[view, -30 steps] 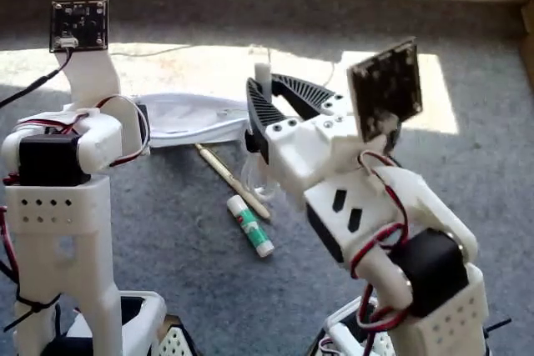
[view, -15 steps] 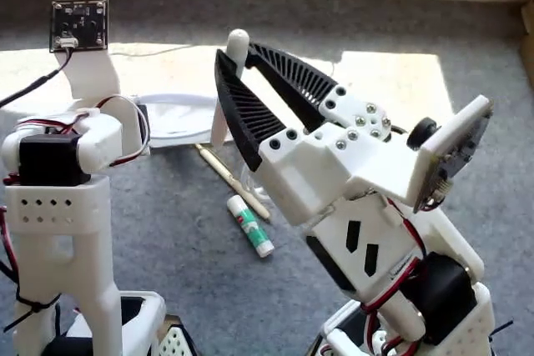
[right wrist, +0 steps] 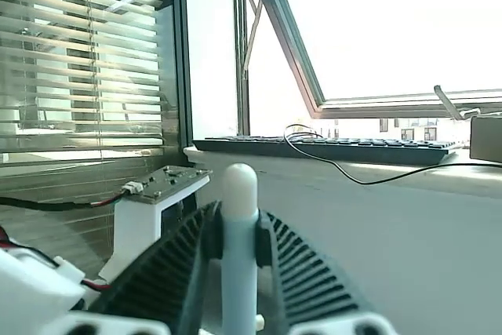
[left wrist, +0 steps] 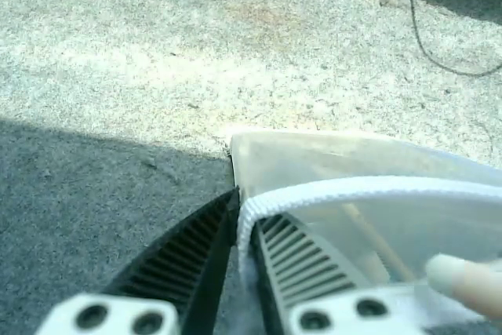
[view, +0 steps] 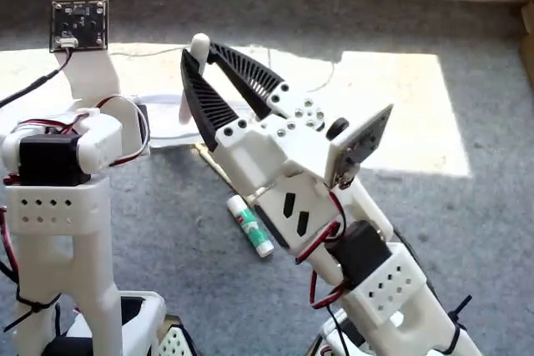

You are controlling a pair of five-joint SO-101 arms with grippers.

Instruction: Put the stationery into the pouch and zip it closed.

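Note:
The clear pouch [view: 171, 118] with a white zip edge is held up over the grey carpet behind the left arm. My left gripper [left wrist: 239, 198] is shut on the pouch's [left wrist: 353, 186] zip edge at its corner. My right gripper [view: 198, 54] is raised above the pouch, shut on a white pen [view: 193, 81] that stands nearly upright. In the right wrist view the pen [right wrist: 239, 182] sticks out between the fingers of that gripper [right wrist: 239, 213]. A blurred pen end [left wrist: 463, 280] shows by the pouch mouth. A pencil [view: 209, 160] and a green-and-white glue stick [view: 251, 225] lie on the carpet.
Bright sunlight falls across the carpet [view: 400, 97] behind the arms. A thin cable [left wrist: 439, 37] lies on the floor beyond the pouch. The left arm's camera board [view: 79, 24] stands high at the back left. The right arm covers part of the pencil.
The right gripper has swung left and upward with the white pen, now over the pouch, and its wrist has turned. The left arm has kept still.

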